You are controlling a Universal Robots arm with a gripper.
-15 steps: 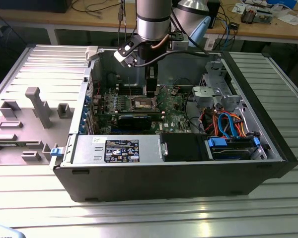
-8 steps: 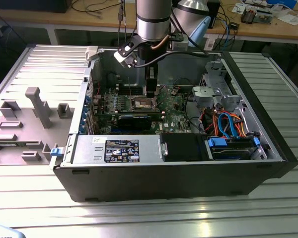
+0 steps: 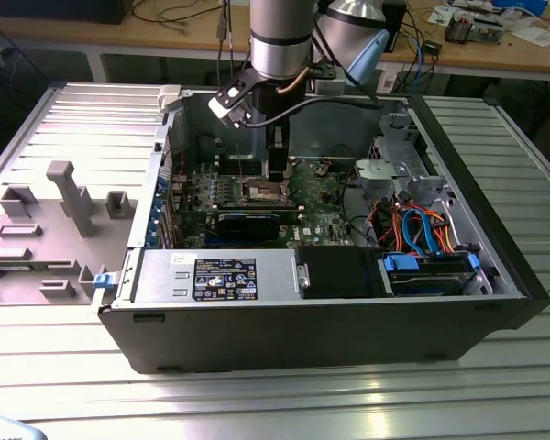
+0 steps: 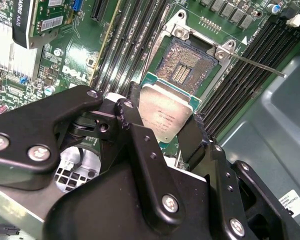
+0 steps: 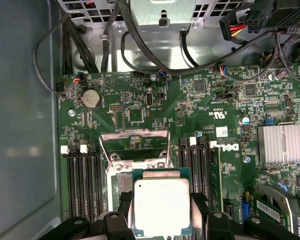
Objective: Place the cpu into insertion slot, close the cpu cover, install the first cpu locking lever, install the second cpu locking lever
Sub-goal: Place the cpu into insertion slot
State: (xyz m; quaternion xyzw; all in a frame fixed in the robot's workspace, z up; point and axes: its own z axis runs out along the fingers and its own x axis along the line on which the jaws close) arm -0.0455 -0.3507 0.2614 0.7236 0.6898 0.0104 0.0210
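You are on the first step: your hand (image 4: 162, 120) pinches the cpu (image 5: 161, 206) by its edges, close by the open insertion slot (image 4: 185, 65), mid-frame in the exterior view. Seating it, I judge, calls for squaring it over that slot.

1. An open computer case (image 3: 302, 335) lies on its side on the ribbed metal table (image 3: 257, 403).
2. Inside it I see a silver power supply (image 3: 215, 275), with blue and orange cables (image 3: 422, 229) toward the exterior view's right.
3. Black memory slots (image 5: 82, 180) run in rows on the green board (image 5: 120, 95), a coin battery (image 5: 91, 98) near them.
4. A finned heatsink (image 5: 281, 143) sits well apart from that battery.
5. Grey fixture blocks (image 3: 69, 197) stand beside the case.
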